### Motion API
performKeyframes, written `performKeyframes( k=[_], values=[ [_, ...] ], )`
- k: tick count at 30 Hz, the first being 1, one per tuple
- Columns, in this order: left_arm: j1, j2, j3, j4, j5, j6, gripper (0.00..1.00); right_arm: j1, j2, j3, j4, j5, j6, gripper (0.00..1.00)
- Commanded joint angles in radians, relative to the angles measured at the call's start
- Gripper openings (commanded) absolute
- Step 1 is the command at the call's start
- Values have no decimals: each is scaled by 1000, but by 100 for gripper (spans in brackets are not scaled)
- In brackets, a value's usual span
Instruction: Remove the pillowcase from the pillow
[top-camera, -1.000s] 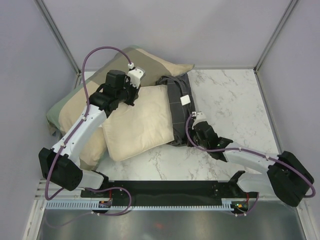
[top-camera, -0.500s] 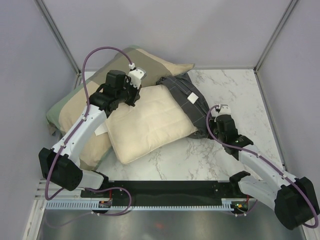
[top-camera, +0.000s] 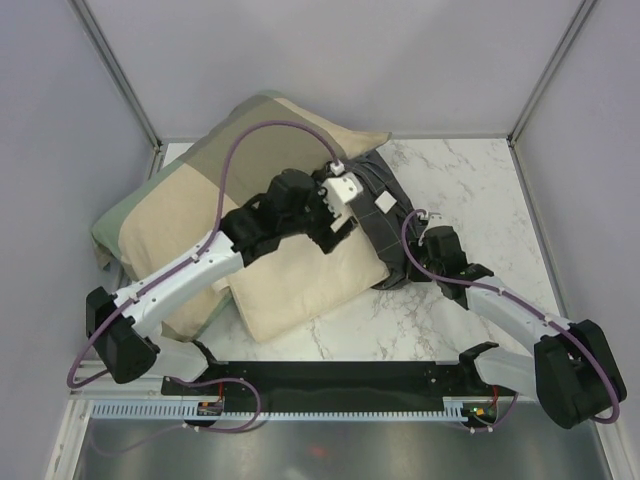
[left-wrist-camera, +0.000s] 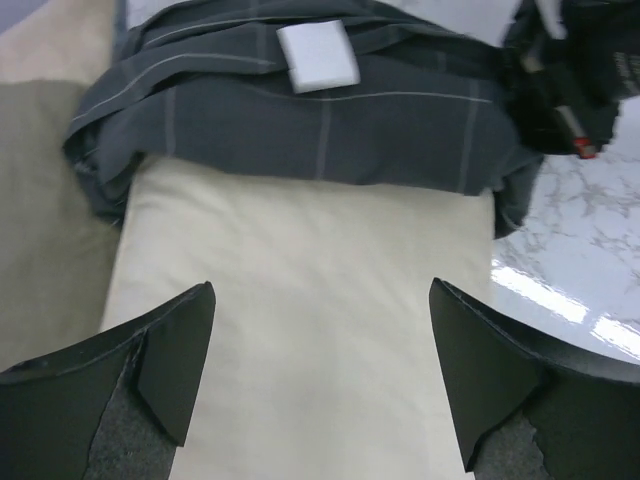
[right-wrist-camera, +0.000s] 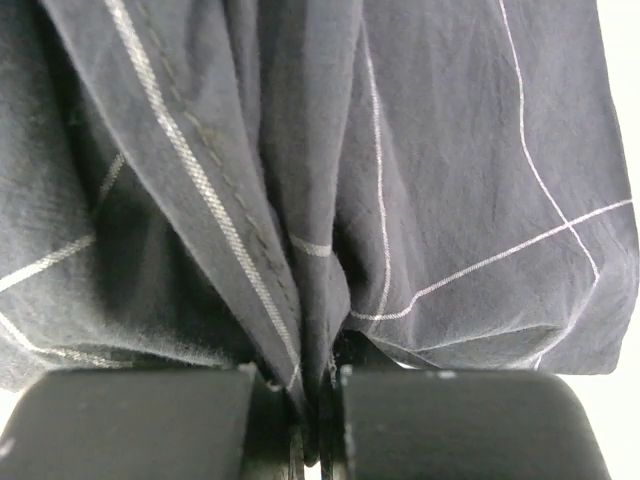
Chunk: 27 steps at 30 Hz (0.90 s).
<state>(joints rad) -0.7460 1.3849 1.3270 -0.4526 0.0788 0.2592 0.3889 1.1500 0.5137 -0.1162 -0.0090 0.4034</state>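
Pillowcase (top-camera: 388, 222) fabric — dark charcoal with thin light grid lines — is bunched over the right-hand end of the pillow (top-camera: 300, 280), just right of centre in the overhead view. Its small white tag (top-camera: 385, 200) lies on top of the folds. The cream pillow lies diagonally across the marble table (top-camera: 470, 180). Most of its length is bare, and its left part rests against a larger olive-and-tan pillow (top-camera: 190, 190) in the upper left of the frame.

The right gripper (top-camera: 418, 258) sits at the lower right edge of the bunched case. In its wrist view, the right gripper (right-wrist-camera: 310, 400) has its two fingers pressed together at the bottom of the frame, with a pleat of the pillowcase (right-wrist-camera: 450, 180) pinched between them. The cloth fans upward from that pinch and fills nearly the whole picture.

The left gripper (top-camera: 335, 222) is above the pillow's upper right part, close to the edge of the case. Its wrist view shows the left gripper (left-wrist-camera: 320, 370) spread wide with nothing between the fingers — only bare pillow (left-wrist-camera: 300, 300) below them. Across the top of that view the pillowcase (left-wrist-camera: 330, 130) forms a gathered band, with the tag (left-wrist-camera: 318, 57) near the top centre. Marble (left-wrist-camera: 580, 260) shows at the right edge, with a dark, blurred part of the other arm above it.
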Motion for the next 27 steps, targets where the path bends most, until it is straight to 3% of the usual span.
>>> performKeyframes(
  k=[1, 8, 14, 20, 27],
  values=[
    [-148, -18, -49, 84, -77, 86, 94, 4, 8, 48, 95, -94, 34, 0],
    [-360, 126, -95, 118, -247, 140, 97, 4, -4, 109, 64, -79, 57, 0],
    [-441, 247, -172, 253, -564, 141, 97, 4, -26, 144, 55, -98, 75, 0],
    [-464, 322, -236, 362, -665, 113, 100, 4, -65, 152, 44, -101, 83, 0],
    [-515, 399, -285, 404, -682, 100, 100, 4, -72, 160, 38, -105, 84, 0]
  ],
)
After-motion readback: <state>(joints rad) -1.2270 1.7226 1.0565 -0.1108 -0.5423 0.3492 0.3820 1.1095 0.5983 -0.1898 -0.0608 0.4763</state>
